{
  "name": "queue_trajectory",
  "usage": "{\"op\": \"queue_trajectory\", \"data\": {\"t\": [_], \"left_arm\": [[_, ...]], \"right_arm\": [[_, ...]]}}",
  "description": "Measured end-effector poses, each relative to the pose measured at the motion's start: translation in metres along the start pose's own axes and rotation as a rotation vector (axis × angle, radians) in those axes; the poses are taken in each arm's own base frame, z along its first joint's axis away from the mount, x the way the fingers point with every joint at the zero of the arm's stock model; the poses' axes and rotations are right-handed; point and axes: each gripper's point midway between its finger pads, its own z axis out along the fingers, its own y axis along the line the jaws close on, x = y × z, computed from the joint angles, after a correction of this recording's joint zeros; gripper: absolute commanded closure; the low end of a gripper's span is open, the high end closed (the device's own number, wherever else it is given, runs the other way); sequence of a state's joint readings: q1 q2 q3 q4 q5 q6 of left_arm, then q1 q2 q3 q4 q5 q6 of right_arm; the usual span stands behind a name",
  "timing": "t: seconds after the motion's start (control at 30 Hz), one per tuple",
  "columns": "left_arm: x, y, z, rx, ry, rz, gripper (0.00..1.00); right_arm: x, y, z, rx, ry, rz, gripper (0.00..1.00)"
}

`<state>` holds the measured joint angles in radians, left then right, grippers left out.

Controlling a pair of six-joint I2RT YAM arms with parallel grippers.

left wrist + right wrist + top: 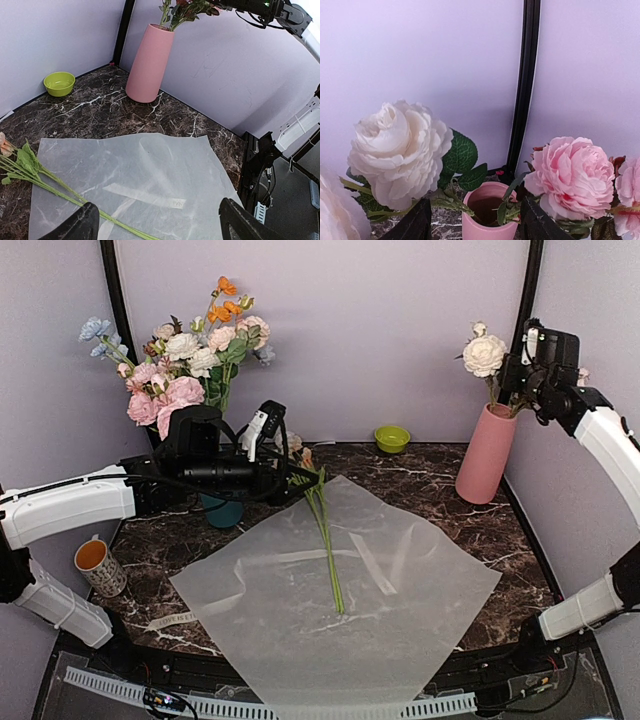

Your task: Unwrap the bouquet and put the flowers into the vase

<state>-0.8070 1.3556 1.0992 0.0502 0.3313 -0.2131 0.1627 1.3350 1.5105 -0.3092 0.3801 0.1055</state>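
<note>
Top external: flowers lengthwise, blooms rearward

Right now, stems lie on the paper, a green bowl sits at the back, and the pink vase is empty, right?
No, the vase holds flowers, as the right wrist view shows. The stems do lie on the paper and the bowl sits at the back.

Salmon-pink vase, lime-green bowl, dark white-veined marble table, milky wrapping paper
</note>
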Motion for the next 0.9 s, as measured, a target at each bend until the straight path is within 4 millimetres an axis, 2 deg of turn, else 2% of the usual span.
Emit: {"op": "queue_trajectory", "data": {"t": [0.17,0.6,0.7,0.9], "left_arm": [[0.000,0.002,0.000,-0.013,-0.002,-0.005,0.16],[0.013,0.012,-0.001,-0.067,0.048,-0.062,0.21],[0.015,0.013,-0.001,-0.074,0.055,-0.077,0.22],[0.021,0.015,-0.001,-0.083,0.078,-0.107,0.24]], "right_arm": [[0.013,0.003,0.001,-0.017,0.043,-0.006,0.39],[0.015,0.017,-0.005,-0.111,0.050,0.019,0.38],[0.010,0.023,0.001,-0.128,0.046,0.033,0.38],[-0.003,0.040,0.025,-0.169,0.026,0.070,0.38]]}}
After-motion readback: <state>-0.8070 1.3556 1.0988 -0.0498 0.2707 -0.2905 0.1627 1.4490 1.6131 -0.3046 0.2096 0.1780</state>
